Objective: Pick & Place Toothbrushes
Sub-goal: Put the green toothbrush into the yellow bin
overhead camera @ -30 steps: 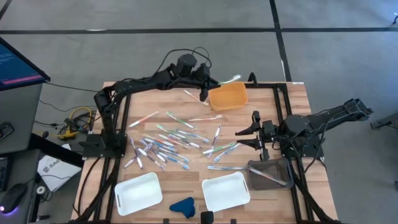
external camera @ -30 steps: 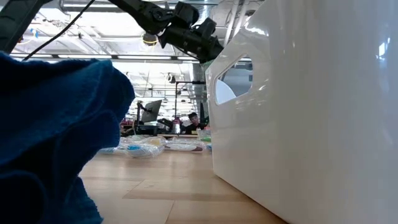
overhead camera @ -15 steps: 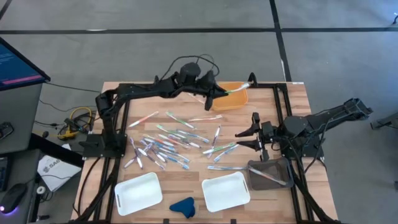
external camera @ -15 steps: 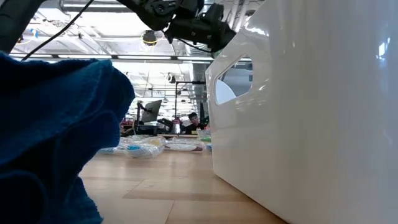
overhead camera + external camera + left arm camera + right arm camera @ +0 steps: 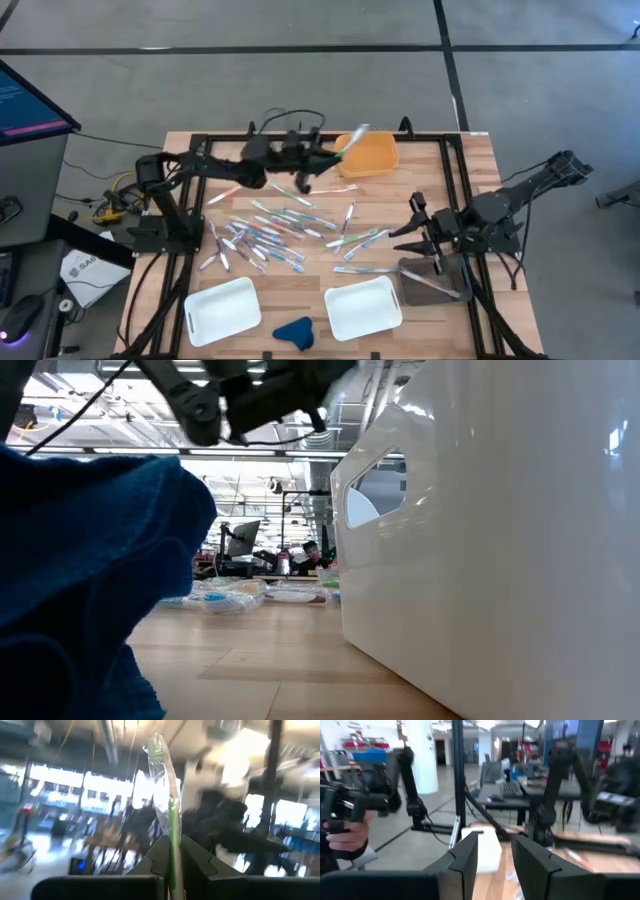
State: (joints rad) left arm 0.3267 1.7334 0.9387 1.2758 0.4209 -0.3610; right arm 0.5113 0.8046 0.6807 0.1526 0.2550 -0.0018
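Seen from above, the left gripper [image 5: 318, 158] hangs over the far middle of the wooden bench [image 5: 470, 150], its fingers pinched on one green toothbrush [image 5: 352, 140] whose long axis slants up toward the far right, outer end over the far left rim of the single orange bin [image 5: 372, 157]. The remaining toothbrushes [image 5: 268, 228], roughly two dozen, lie scattered across the bench's middle at mixed angles, most running left to right; one more lies in the dark tray [image 5: 436, 281] at the right front. Two white trays [image 5: 225, 310] sit along the front edge with a blue cloth [image 5: 294, 331] between them. The right gripper [image 5: 418, 232] waits well up over the bench just behind the dark tray, fingers partly apart and holding nothing. No writing can be read. From bench height, the cloth fills the left foreground, a white tray wall [image 5: 500, 540] fills the right, and the left arm [image 5: 240, 395] crosses overhead; a person [image 5: 309, 553] sits far behind. The left wrist camera shows the wrapped toothbrush [image 5: 167, 795] standing straight out from between the closed fingers [image 5: 197, 862]. The right wrist camera shows its fingers [image 5: 465, 862] parted with nothing between them, and a hand [image 5: 347, 832] holding a dark device at the side.
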